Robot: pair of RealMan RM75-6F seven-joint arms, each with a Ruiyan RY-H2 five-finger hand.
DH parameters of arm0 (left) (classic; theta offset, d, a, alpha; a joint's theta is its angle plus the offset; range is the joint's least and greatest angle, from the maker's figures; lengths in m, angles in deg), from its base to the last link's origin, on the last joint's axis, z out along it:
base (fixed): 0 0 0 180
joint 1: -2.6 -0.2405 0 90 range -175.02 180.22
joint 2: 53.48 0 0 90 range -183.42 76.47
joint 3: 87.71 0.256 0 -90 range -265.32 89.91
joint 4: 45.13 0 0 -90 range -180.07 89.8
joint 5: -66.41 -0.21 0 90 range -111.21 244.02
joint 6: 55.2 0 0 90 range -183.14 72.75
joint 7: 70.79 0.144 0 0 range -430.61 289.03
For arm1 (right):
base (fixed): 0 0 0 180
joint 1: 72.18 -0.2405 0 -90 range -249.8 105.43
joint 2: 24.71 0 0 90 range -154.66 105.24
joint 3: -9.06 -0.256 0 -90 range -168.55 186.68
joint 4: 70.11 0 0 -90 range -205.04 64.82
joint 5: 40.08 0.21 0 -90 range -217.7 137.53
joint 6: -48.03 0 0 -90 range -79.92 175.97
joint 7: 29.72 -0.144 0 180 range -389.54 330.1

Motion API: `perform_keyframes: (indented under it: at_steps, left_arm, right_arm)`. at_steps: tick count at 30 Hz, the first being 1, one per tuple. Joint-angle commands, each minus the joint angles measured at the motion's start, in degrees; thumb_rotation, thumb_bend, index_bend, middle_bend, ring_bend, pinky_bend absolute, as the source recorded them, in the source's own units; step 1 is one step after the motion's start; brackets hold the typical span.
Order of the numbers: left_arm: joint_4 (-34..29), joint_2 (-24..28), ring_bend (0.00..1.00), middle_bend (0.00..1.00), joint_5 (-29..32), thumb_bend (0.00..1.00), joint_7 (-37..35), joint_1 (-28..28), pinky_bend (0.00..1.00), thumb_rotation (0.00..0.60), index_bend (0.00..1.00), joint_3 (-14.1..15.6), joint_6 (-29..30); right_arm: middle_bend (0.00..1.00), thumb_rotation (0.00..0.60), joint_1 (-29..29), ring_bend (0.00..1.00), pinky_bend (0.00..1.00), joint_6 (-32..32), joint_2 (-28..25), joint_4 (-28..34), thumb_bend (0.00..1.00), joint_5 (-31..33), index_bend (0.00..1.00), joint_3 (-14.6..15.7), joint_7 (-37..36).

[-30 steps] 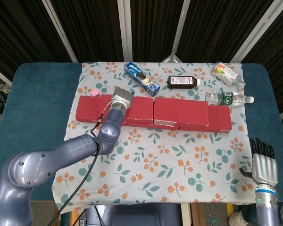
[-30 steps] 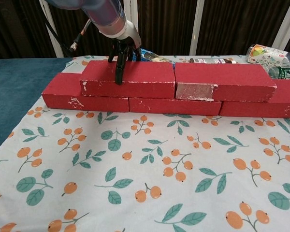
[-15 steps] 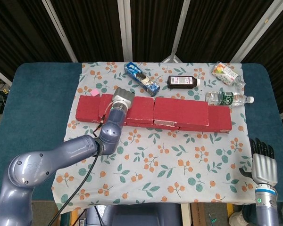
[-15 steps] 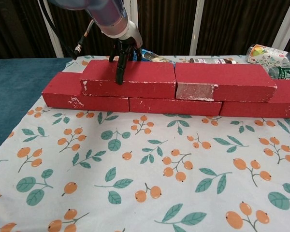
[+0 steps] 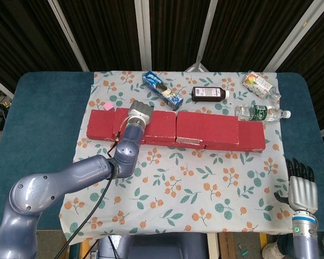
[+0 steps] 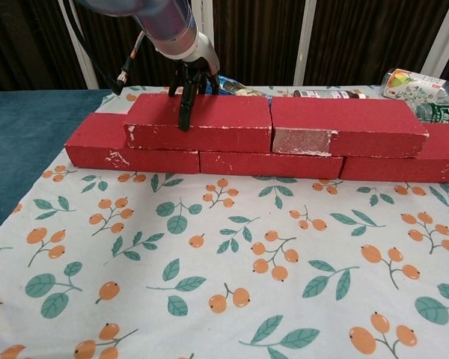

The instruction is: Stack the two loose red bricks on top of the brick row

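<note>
Three red bricks form the bottom row (image 6: 127, 153) across the floral cloth. On top of it lie two red bricks end to end: the left one (image 6: 224, 112) (image 5: 159, 125) and the right one (image 6: 344, 120) (image 5: 208, 127). My left hand (image 6: 188, 82) (image 5: 139, 113) reaches down over the left top brick near its middle. Its thumb lies down the front face and the other fingers go behind, gripping the brick. My right hand (image 5: 302, 186) hangs off the table's near right edge, fingers straight, holding nothing.
Behind the bricks lie a blue snack pack (image 5: 162, 90), a dark bottle (image 5: 209, 94), a clear water bottle (image 5: 261, 113) and a small carton (image 5: 257, 83). A small pink item (image 5: 107, 107) sits by the row's far left end.
My left arm has shifted very slightly; its hand stays on the left top brick. The bricks and right hand have not moved.
</note>
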Motion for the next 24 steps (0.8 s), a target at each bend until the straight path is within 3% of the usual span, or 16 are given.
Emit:
perform_keyframes:
  at_steps: [1,5,9,24]
  left_arm:
    - [0.15,-0.19,0.1,0.18,-0.19,0.05,0.38,-0.21,0.23,0.6,0.14,-0.42,0.3]
    - [0.13,-0.42,0.02,0.08,-0.45,0.02,1.41,-0.41,0.2,0.6,0.1,-1.31,1.26]
    - [-0.05,-0.48,0.0,0.01,-0.89,0.0,2.16,-0.65,0.19,0.6,0.04,-2.3,2.05]
    - [0.84,-1.78,0.0,0.0,-2.66,0.0,4.92,-1.67,0.13,0.6,0.0,-5.27,4.33]
  right_arm:
    - [0.0,0.6,0.01,0.0,0.0,0.06,0.0,-0.01,0.2,-0.03,0.0,0.0,0.01]
    - [0.0,0.6,0.01,0.0,0.0,0.11,0.01,0.01,0.2,0.0,0.0,0.02,0.07]
    - [0.0,0.6,-0.04,0.0,0.0,0.02,-0.01,0.04,0.2,0.11,0.0,0.06,0.21]
    - [0.0,0.6,-0.2,0.0,0.0,-0.3,-0.06,0.18,0.2,1.11,0.0,-0.04,0.84]
